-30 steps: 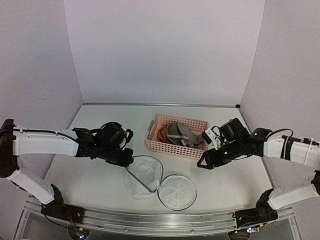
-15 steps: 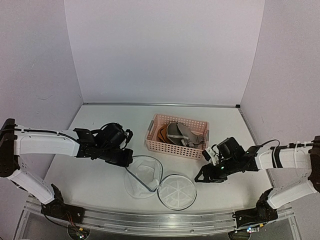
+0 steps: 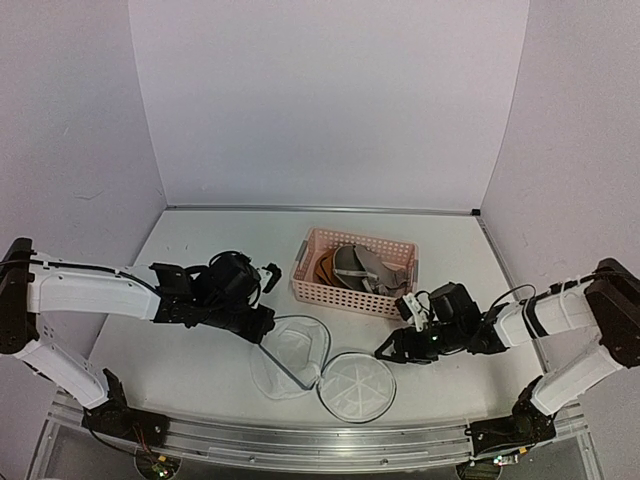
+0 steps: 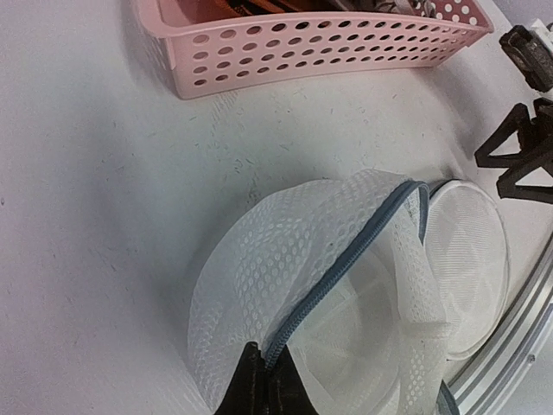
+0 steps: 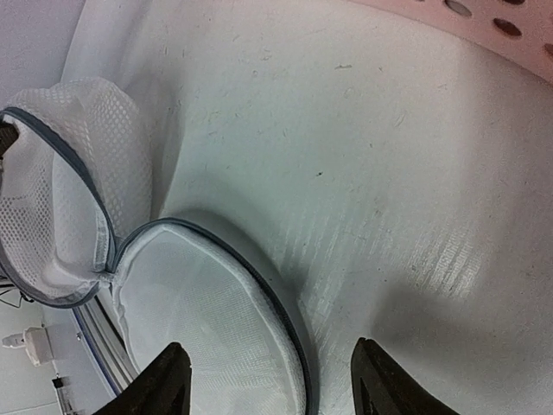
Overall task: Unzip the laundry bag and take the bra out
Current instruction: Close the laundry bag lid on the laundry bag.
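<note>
Left gripper (image 4: 262,386) pinches the laundry bag (image 4: 285,259) by its rim to steady it. Right gripper (image 5: 270,380), jaws apart, hovers over the flopped lid (image 5: 199,328). The bra (image 3: 355,265) (already out, I'd say) lies in the pink basket (image 3: 340,296).

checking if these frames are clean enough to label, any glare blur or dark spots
Top external: soft even light, sharp, only faint shadows on the table. Left wrist: laundry bag mesh crisp, left tool a black silhouette at the bottom edge. Right wrist: streaky glare on the table right of the lid, right tool dark and soft-edged.
</note>
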Motion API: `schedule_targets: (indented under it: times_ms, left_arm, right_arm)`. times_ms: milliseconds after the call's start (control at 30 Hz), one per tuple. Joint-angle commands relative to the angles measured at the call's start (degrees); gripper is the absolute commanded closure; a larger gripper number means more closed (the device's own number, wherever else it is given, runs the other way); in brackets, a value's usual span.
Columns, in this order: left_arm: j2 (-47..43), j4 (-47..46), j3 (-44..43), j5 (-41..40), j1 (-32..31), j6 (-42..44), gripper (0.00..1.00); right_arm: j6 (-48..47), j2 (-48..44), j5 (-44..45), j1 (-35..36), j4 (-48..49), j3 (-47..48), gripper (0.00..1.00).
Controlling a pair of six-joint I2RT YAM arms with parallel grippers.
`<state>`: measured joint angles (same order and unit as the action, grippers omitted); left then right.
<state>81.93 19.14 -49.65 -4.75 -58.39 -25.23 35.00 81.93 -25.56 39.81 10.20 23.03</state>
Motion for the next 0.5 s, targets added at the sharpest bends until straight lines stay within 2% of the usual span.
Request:
schedule_targets:
  times_ms: [0, 467]
  left_arm:
    - [-1.84, -4.81, 0.82, -1.44, -0.4, 6.09, 1.0]
    - [-12.85, -17.9, 9.09, 0.22, -0.58, 12.93, 1.0]
  right_arm:
    - [-0.82, 2.13, -1.63, -0.08, 9.3, -1.34, 0.35]
    - [-2.93, 8.92, -9.39, 0.99, 18.81, -2.79, 0.34]
